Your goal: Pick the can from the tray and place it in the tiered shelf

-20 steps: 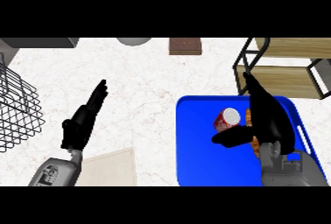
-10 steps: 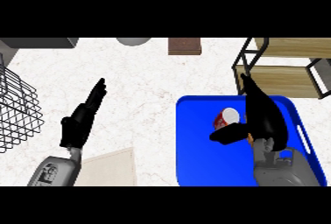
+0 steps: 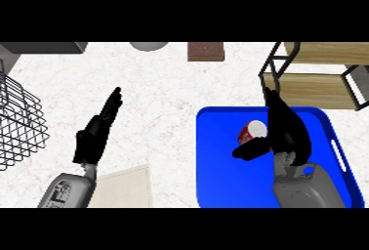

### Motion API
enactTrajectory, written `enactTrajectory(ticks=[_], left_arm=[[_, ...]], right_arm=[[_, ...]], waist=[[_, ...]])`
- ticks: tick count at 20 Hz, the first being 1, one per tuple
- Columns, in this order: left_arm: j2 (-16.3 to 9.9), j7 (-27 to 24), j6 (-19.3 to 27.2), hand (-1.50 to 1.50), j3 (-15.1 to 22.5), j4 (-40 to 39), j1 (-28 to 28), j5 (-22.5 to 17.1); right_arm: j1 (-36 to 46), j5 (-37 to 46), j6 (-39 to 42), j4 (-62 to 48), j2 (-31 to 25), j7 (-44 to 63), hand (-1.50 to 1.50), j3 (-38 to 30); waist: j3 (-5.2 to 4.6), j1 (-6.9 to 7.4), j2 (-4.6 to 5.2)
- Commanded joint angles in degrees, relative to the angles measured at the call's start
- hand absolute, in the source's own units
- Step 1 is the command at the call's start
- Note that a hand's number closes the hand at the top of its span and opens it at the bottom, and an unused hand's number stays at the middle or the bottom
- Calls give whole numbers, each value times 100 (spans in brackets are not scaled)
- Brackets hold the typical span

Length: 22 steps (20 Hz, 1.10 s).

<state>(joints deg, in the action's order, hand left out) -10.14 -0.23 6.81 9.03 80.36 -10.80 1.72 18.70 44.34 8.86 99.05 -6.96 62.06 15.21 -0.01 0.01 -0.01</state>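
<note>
Now closing on the can, head view.
Right hand [image 3: 288, 134] shifted a touch since a second ago, thumb in front of the red can [image 3: 252, 133] on the blue tray [image 3: 216, 171]; not lifted yet, tiered shelf [image 3: 324, 88] beyond. Left hand [image 3: 97, 134] resting, fingers straight.

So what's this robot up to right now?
Its right hand is over the blue tray, open beside a red can that sits there. The can is not yet on the wooden tiered shelf just beyond the tray. The left hand rests open above the counter.
</note>
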Motion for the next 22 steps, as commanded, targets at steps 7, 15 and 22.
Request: enactTrajectory(ticks=[7,15,22], left_arm=[[6,-17,-341,0,-157,370,360,93],[118,246,-460,0,-349,474,256,203],[286,345,-510,0,-455,270,57,407]], right_arm=[[-140,550,-31,-546,361,18,-150,-179],[-374,494,-43,-890,333,-725,-150,-576],[-356,724,-178,-1221,617,-727,-150,-556]], waist=[[0,9,-1],[1,7,-1],[1,4,-1]])
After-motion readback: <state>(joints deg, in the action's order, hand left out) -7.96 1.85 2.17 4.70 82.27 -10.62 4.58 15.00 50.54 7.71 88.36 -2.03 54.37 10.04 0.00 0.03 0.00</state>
